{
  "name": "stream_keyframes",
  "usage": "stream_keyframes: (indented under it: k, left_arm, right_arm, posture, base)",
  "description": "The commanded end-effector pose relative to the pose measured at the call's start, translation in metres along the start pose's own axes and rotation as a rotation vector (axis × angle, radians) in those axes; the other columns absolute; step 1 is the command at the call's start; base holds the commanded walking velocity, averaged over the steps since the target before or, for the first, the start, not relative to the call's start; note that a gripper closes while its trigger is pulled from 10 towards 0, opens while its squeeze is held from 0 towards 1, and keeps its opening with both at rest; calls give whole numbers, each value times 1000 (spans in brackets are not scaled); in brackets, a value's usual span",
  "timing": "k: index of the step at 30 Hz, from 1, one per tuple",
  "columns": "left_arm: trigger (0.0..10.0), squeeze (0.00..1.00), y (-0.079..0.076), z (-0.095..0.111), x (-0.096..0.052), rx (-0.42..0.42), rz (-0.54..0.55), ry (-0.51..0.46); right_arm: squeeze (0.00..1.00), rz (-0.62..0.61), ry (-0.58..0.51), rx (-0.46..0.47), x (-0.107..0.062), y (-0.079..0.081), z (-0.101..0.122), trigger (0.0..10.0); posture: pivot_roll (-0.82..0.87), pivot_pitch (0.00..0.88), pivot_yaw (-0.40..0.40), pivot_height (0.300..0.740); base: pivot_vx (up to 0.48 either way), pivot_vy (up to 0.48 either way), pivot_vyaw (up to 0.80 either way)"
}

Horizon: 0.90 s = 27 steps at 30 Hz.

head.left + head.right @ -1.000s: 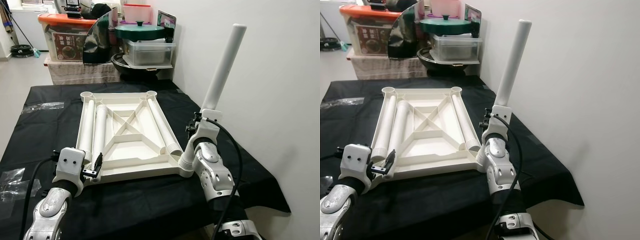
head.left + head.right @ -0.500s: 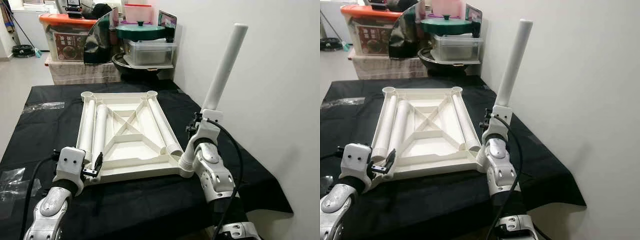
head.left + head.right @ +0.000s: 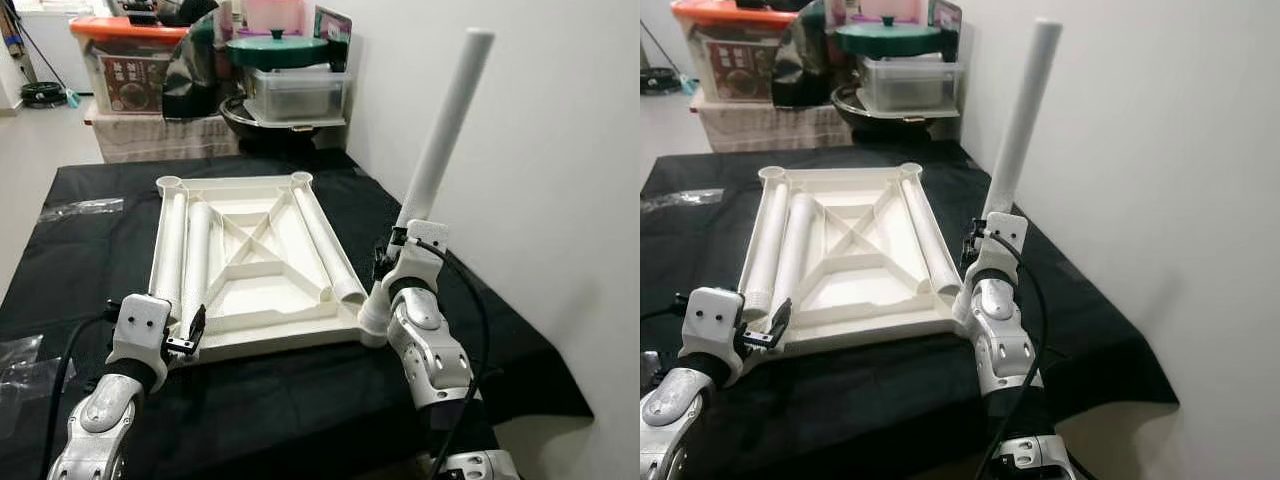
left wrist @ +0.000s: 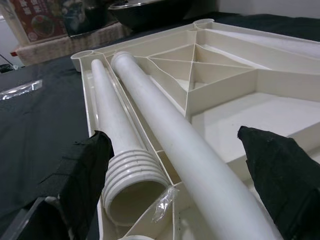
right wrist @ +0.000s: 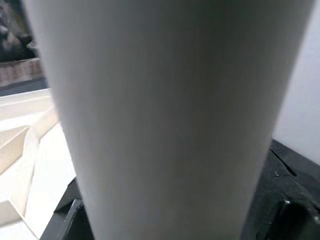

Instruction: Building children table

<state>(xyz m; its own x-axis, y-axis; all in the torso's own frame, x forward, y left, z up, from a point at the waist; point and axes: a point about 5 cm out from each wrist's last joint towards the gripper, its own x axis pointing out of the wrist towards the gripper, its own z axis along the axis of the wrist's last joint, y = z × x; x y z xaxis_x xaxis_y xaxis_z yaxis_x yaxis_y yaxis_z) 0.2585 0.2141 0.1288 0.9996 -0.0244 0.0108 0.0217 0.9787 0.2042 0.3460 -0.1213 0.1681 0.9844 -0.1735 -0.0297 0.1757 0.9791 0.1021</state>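
Note:
A cream children's table top (image 3: 235,183) lies upside down on a black cloth. Two white legs (image 3: 171,250) (image 3: 198,255) lie along its left side, and a third (image 3: 327,252) lies along the right. A fourth leg (image 3: 445,130) stands tilted in the near right corner socket (image 3: 372,325). My right gripper (image 3: 387,263) is shut on its lower part, and in the right wrist view this leg (image 5: 165,110) sits close between the fingers. My left gripper (image 4: 180,170) is open at the near left corner, its fingers (image 4: 85,170) either side of the lying legs' ends.
The black-clothed table (image 3: 90,260) ends close to the white wall (image 3: 560,150) on the right. Behind it stand an orange-lidded box (image 3: 125,60), a green pot lid (image 3: 275,45) on a clear container, and a black pan (image 3: 265,125). Clear plastic wrap (image 3: 80,208) lies on the left.
The whole picture has shifted a little, so the camera moved. The upright leg, the table top and both grippers keep the same places relative to each other.

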Motion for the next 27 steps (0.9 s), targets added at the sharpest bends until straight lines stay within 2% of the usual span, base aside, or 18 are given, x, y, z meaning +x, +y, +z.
stream_keyframes:
  k: [1,11,12,13,14,15,23,27]
  left_arm:
    - [10000,0,-3,-1,1,11,-17,0]
    - [10000,0,-3,-1,2,12,-20,-1]
    - [10000,0,-3,-1,2,12,-20,0]
    - [10000,0,-3,-1,2,12,-21,0]
    - [10000,0,-3,-1,2,12,-21,0]
    - [10000,0,-4,-1,3,12,-22,0]
    - [10000,0,-4,-1,4,12,-26,-3]
    - [10000,0,-5,-1,4,11,-32,-3]
  right_arm:
    - [0,-29,-10,-17,0,-7,0,10000]
    - [0,-1,-88,-5,-2,-4,15,10000]
    - [71,11,-103,-2,-3,-3,19,10000]
    - [459,26,-118,-2,-4,-2,22,10000]
    - [459,26,-118,-2,-4,-2,22,10000]
    - [1000,40,-129,0,-4,-2,25,10000]
    - [1000,122,-170,1,-5,0,37,10000]
    - [1000,257,-198,-14,-6,-3,47,10000]
  posture:
    - [73,0,-81,740]
    - [69,0,-79,740]
    - [67,0,-78,740]
    - [65,0,-76,740]
    - [65,0,-76,740]
    - [63,0,-75,740]
    - [61,0,-74,740]
    - [53,0,-70,740]
  base:
    - [0,0,0]
    - [0,0,0]
    - [0,0,0]
    - [0,0,0]
    - [0,0,0]
    - [0,0,0]
    - [0,0,0]
    - [0,0,0]
